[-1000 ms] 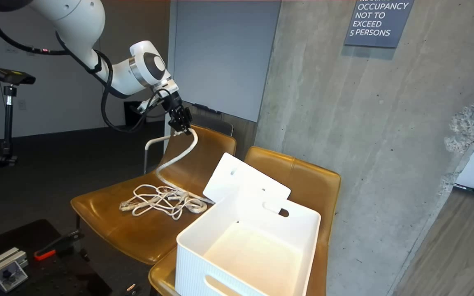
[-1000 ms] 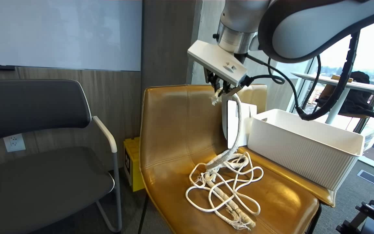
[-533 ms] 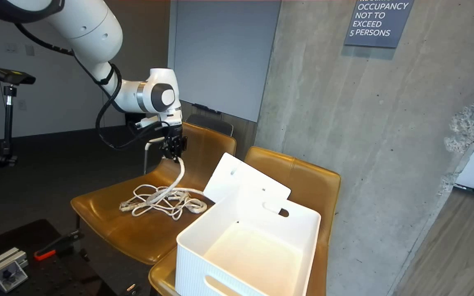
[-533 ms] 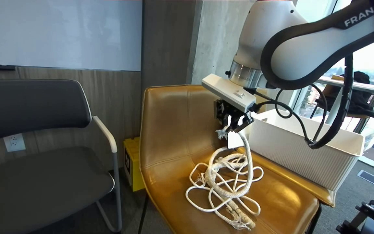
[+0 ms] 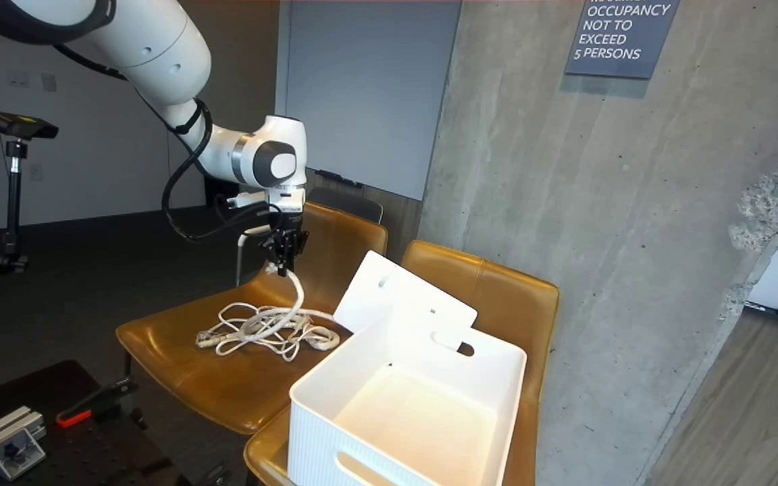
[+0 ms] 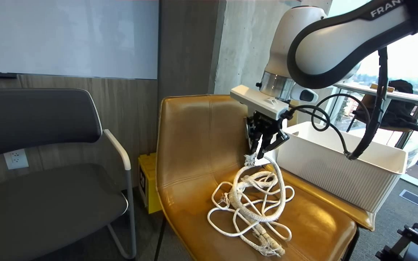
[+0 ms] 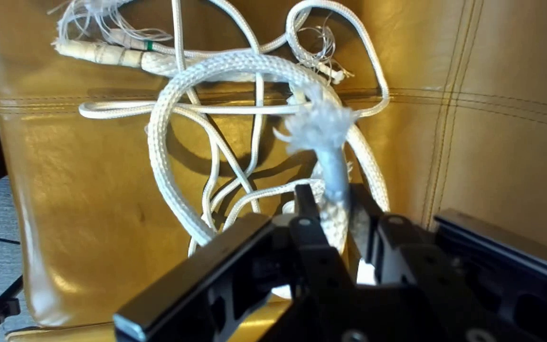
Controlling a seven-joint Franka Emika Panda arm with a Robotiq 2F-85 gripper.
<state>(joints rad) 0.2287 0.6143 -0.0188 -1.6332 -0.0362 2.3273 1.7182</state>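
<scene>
Your black two-finger gripper (image 7: 335, 199) points down above a tan leather chair (image 6: 191, 134), its fingertips on either side of a thick white braided rope (image 7: 158, 137), next to the frayed end. You cannot tell whether the jaws grip the rope or stand slightly clear of it. The rope loops down over thin white cord (image 7: 254, 109) tangled on the seat. Beside it, a ribbed white plastic bin (image 6: 332, 166) sits on a second tan leather chair (image 5: 500, 283), a flat white panel (image 5: 402, 290) tilted near its rim.

Sign (image 5: 622, 38): "OCCUPANCY NOT TO EXCEED 5 PERSONS"; arm (image 6: 325, 50): "FRAN" (rest covered).
</scene>
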